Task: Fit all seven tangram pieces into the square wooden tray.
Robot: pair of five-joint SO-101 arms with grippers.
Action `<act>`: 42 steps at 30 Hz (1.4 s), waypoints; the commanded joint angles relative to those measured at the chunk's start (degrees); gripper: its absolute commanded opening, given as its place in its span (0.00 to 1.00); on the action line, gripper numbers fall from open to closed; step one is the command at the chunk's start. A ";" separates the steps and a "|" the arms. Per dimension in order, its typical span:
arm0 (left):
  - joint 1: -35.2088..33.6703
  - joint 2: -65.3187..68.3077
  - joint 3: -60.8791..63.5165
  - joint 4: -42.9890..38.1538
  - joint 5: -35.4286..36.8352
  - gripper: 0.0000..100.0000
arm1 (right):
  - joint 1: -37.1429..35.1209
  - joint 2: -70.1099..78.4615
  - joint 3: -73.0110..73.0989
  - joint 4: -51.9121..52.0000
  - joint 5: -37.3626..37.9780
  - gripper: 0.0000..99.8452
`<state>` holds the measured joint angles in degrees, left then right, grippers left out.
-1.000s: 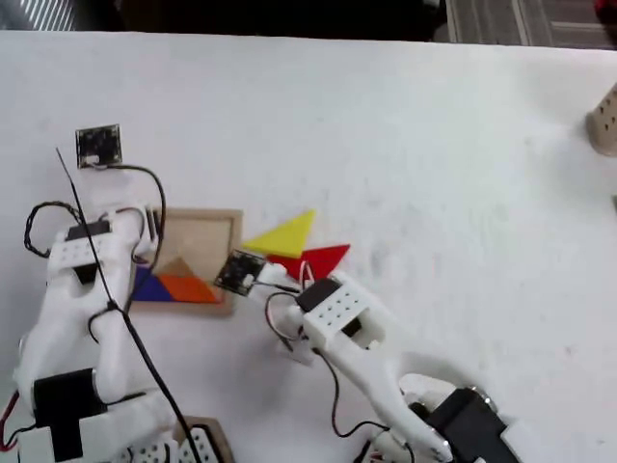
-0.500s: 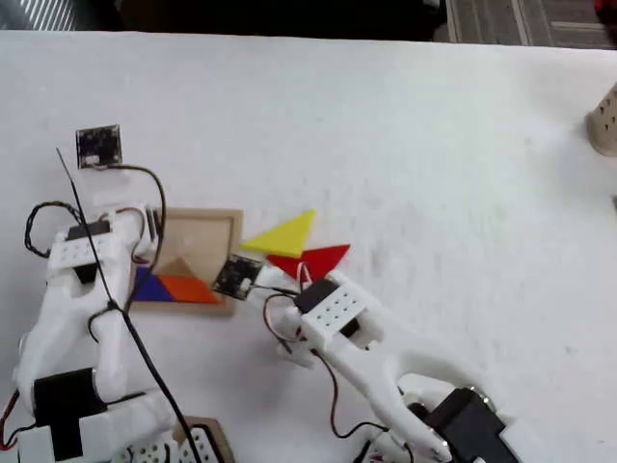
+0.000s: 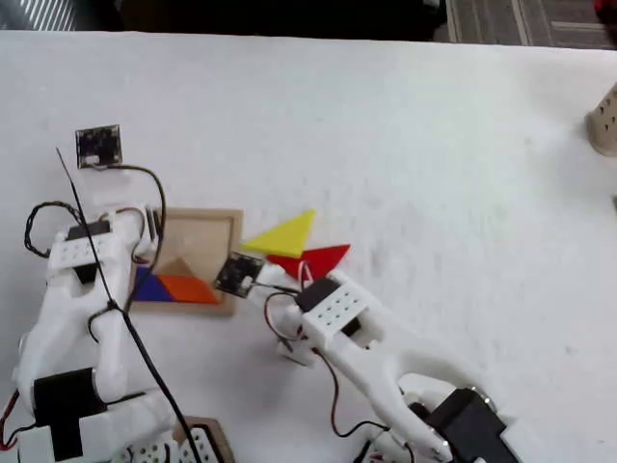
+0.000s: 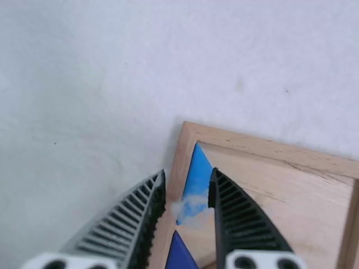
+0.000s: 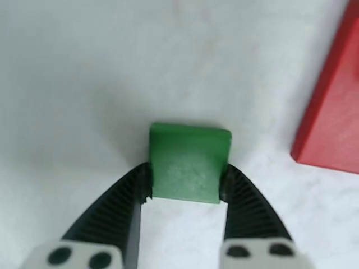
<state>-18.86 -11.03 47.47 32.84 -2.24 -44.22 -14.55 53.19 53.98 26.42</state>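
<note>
The square wooden tray (image 3: 207,220) lies at the left and holds a dark blue piece (image 3: 147,285), an orange piece (image 3: 190,288) and a tan triangle (image 3: 176,267). My left gripper (image 4: 188,174) hangs over the tray's corner (image 4: 193,130), open around a light blue piece (image 4: 196,179) lying beside the rim. To the tray's right lie a yellow triangle (image 3: 284,234) and a red triangle (image 3: 313,260). Beside them, my right gripper (image 5: 186,169) is shut on a green square piece (image 5: 189,159) resting on the white table, with a red piece's edge (image 5: 331,123) close by.
A small black circuit board (image 3: 98,145) with a cable sits on the left arm. A perforated wooden object (image 3: 604,121) stands at the far right edge. Another wooden corner (image 3: 207,434) shows at the near edge. White table stretches behind and to the right.
The right arm has barely moved. The left arm and the pieces have stayed put.
</note>
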 commanded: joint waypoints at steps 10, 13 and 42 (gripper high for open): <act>-9.71 -0.75 -6.77 0.79 13.71 0.15 | 7.08 -3.74 -1.67 0.48 -1.49 0.02; -12.00 -0.31 -7.21 0.44 17.58 0.15 | 8.13 -6.73 -2.99 0.75 -1.58 0.02; -22.11 -0.22 -7.38 -1.14 23.03 0.15 | -4.26 34.15 -51.78 -15.25 -8.35 0.02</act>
<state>-36.44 -11.03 43.25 32.84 20.09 -47.30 16.31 8.62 40.53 18.42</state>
